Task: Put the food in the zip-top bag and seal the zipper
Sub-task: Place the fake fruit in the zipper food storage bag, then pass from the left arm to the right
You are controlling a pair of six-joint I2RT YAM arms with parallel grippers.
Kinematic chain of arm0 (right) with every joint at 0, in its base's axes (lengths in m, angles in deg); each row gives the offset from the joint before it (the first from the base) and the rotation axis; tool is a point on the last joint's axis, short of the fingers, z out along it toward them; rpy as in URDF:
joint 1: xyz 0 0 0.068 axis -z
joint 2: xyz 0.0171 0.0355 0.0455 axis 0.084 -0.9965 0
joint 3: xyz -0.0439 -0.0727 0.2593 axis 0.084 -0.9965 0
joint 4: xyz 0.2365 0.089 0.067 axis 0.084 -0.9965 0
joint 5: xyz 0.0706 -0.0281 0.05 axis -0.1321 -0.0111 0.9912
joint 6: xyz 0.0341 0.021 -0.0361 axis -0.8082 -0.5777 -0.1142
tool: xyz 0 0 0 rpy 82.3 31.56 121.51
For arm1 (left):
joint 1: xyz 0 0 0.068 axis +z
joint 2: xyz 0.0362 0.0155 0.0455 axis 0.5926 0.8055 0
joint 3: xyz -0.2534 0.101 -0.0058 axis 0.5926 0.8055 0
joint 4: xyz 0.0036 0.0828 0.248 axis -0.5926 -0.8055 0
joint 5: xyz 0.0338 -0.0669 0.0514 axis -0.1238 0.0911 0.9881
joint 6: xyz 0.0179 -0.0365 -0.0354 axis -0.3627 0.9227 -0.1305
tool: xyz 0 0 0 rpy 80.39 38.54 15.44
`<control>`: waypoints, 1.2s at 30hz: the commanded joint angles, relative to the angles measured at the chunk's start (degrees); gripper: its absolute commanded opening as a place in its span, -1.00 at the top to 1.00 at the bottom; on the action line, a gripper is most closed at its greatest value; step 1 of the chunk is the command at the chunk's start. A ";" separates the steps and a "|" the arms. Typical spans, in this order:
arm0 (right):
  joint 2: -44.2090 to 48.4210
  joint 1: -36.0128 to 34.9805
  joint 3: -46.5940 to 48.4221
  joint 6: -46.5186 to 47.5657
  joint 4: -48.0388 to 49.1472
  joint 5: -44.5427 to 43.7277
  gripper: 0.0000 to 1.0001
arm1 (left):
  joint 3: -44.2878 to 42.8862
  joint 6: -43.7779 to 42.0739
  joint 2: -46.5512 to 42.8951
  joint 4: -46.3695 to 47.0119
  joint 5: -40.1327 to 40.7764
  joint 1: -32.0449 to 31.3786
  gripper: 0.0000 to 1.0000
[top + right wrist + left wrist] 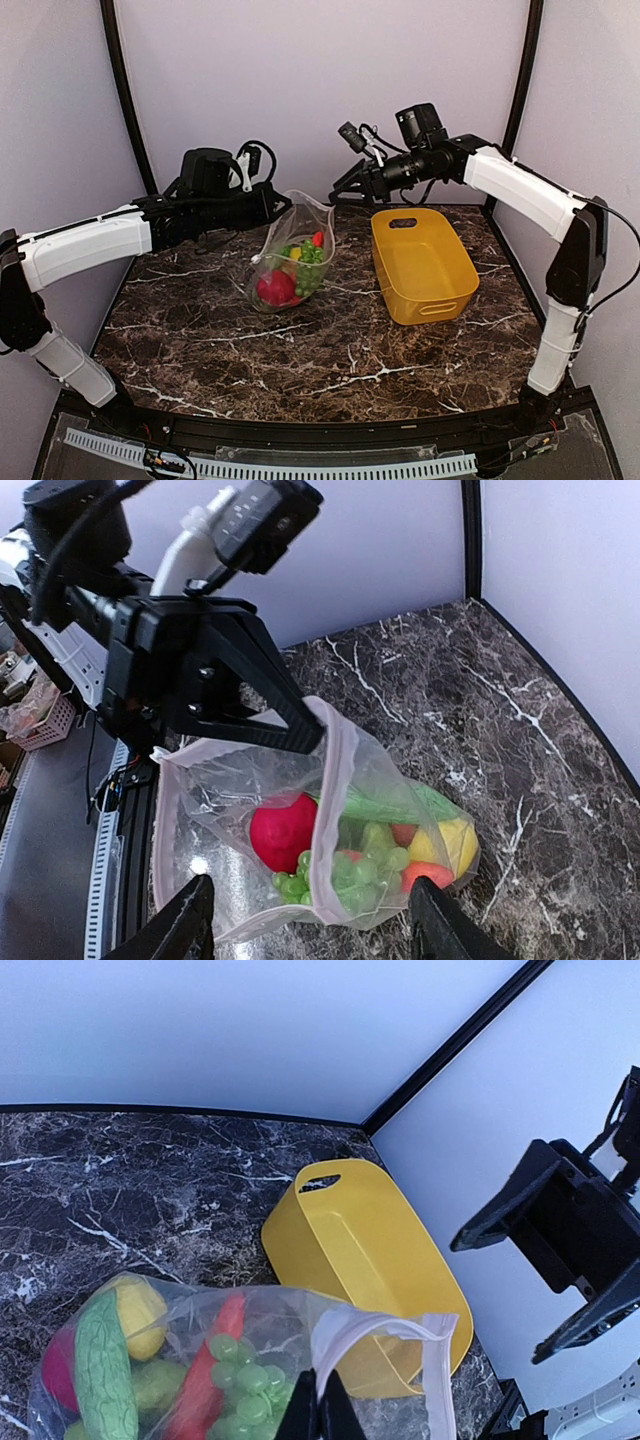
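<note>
The zip-top bag (292,252) stands on the marble table, its mouth open and held up. It holds the food: a red round one (283,830), green grapes (352,872), a green cucumber (100,1370), a yellow one (137,1312) and a red pepper (205,1380). My left gripper (284,206) is shut on the bag's mouth edge, pinching the pale zipper strip (378,1324); its fingertips (320,1415) show at the bottom of the left wrist view. My right gripper (340,190) is open and empty above the bag's right side, and in the right wrist view the gripper (310,900) straddles the bag (200,790).
An empty yellow plastic basket (420,262) stands right of the bag, also in the left wrist view (350,1250). Walls close the table's back and sides.
</note>
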 commanded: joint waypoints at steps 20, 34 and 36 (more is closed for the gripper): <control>-13.65 -4.99 17.52 10.62 -14.93 -12.99 0.16 | -2.05 -6.61 -0.01 -4.21 -8.83 0.36 0.98; -12.40 -10.57 18.30 15.06 -19.43 -24.51 0.04 | -5.91 -8.33 2.79 -6.20 -10.24 0.34 0.98; -12.57 -10.56 18.91 14.56 -19.20 -27.08 0.19 | -6.26 -9.15 2.75 -6.61 -10.39 0.34 0.98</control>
